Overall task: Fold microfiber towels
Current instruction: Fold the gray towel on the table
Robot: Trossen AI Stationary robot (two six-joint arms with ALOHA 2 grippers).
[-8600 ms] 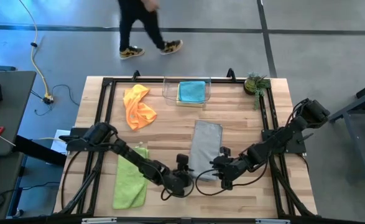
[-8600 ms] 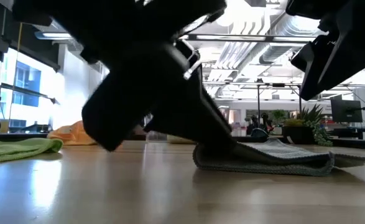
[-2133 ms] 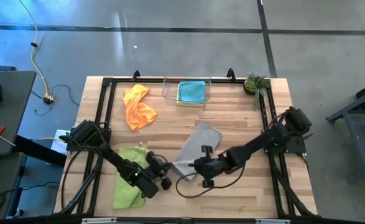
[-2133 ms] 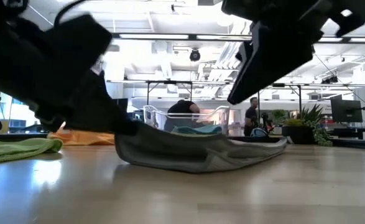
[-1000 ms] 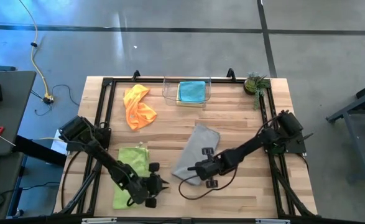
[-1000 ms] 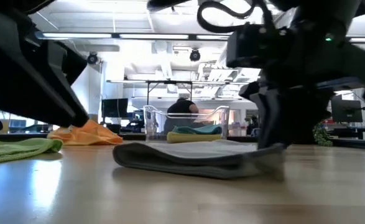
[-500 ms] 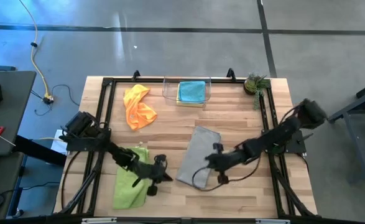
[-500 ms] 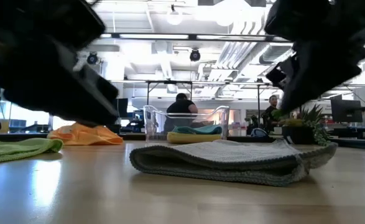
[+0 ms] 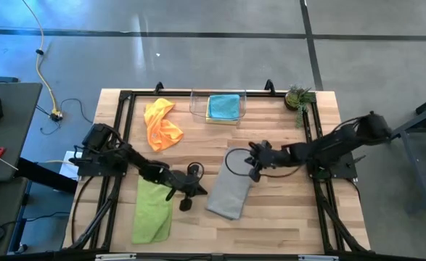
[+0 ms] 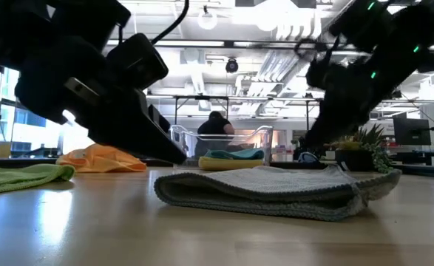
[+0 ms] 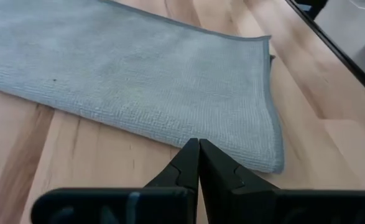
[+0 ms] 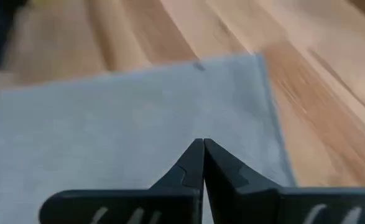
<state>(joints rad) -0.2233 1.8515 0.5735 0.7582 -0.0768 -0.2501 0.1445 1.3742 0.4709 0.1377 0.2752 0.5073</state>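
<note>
A grey towel (image 9: pixel 231 192), folded into a long strip, lies flat on the table, slanting from near to far. My left gripper (image 9: pixel 200 191) is shut, with its tips (image 11: pixel 199 144) at the strip's left long edge. Above the towel's far end my right gripper (image 9: pixel 251 168) is also shut; in the low view it stands clear of the cloth. A lime green towel (image 9: pixel 151 210) lies flat at the near left. An orange towel (image 9: pixel 162 125) lies bunched at the far left. A teal towel (image 9: pixel 223 106) rests in a clear bin. My left gripper's shut fingertips (image 11: pixel 194 155) stand low at the grey towel's left long edge (image 11: pixel 232 152), coming level-slanting from the table's left. I cannot tell whether they touch the cloth.
The clear bin (image 9: pixel 198 109) stands at the far edge's middle, with a yellow cloth (image 10: pixel 220 164) under the teal one. A small potted plant (image 9: pixel 297 96) is at the far right corner. A black frame rail (image 9: pixel 308 138) borders the table.
My left gripper has moved a little toward the far side and left, to the grey towel's left edge. My right gripper has left the towel's near end and gone toward the far side, over its far end. The towel lies flat.
</note>
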